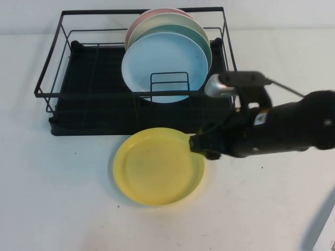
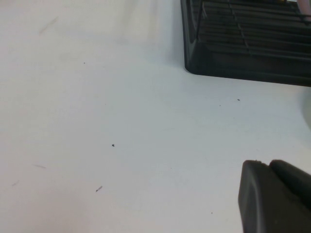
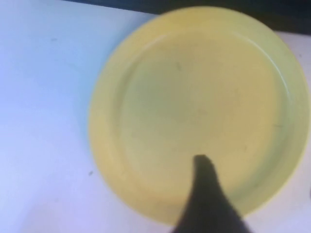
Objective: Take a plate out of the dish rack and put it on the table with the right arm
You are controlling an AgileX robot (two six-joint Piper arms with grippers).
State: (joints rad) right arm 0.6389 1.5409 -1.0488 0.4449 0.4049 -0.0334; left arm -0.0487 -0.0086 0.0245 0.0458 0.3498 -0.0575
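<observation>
Since the plate (image 1: 158,166) lies flat on the table (image 1: 63,198) clear of the rack (image 1: 94,112), the right gripper (image 1: 201,145) at its rim looks about done, though I can't tell whether the jaws grip it; the left gripper (image 2: 274,196) sits parked, jaws shut on nothing.

The plate (image 1: 158,166) is showing plain yellow, with no pattern, on a white table (image 1: 63,198) dotted with small dark specks. The rack (image 1: 94,83) is black wire over a black tray. In it, a light blue plate (image 1: 165,65) is facing near, a teal one (image 1: 205,44) behind it, then cream (image 1: 157,26) and pink (image 1: 137,25) rims. The right gripper (image 1: 201,146) is black, its arm carrying a silver-grey section (image 1: 217,89). The left gripper (image 2: 274,196) is black too.
</observation>
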